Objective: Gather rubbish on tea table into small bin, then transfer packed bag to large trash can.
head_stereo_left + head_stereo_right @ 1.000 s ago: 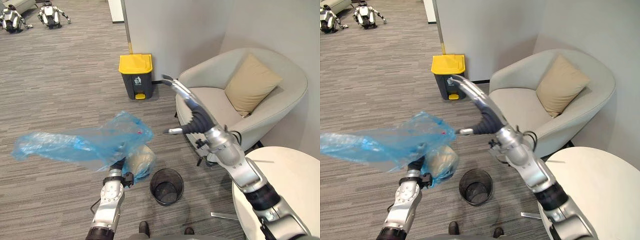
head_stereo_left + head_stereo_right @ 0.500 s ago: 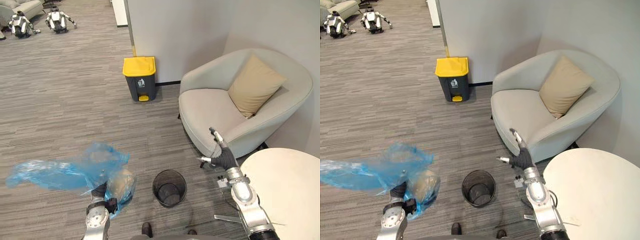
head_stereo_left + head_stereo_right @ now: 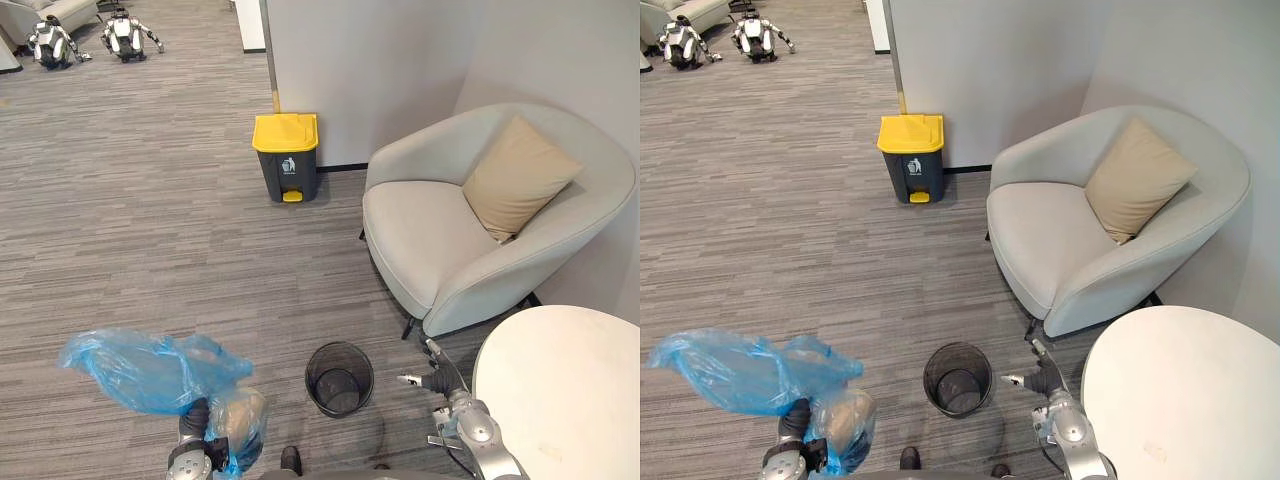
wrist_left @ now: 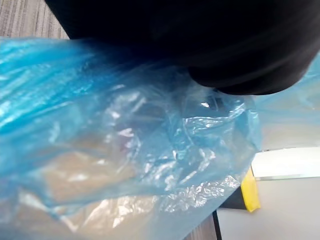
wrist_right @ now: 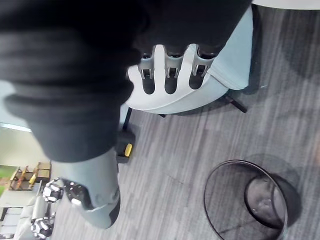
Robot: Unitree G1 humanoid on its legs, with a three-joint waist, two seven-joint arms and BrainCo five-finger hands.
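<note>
The whole view has slid a little since a second ago, so the robot's head moved. The armchair [image 3: 440,240] and the big trash can [image 3: 288,158] with the yellow lid did not move.

The biggest change is the right arm. A second ago it was up high, stretched toward the armchair. Now it is down low, and the right hand [image 3: 432,378] hangs just beside the tea table [image 3: 570,390]. Its fingers [image 5: 170,75] are straight and spread, and it holds nothing.

Next is the blue bag [image 3: 140,370]. It was up high and pulled out long. Now it is lower and more crumpled, with a tan lump of rubbish at the bottom. It is up off the floor at the left hand [image 3: 192,420]. The bag hides the grip, so I cannot tell how the hand has it.

The small bin [image 3: 339,377] stands on the floor between the two hands, with no bag in it.

So I think the packing part is done. The bag is out and must be carried to the big trash can, which is well apart, over by the wall. The lid looks closed, so that could be tricky.
</note>
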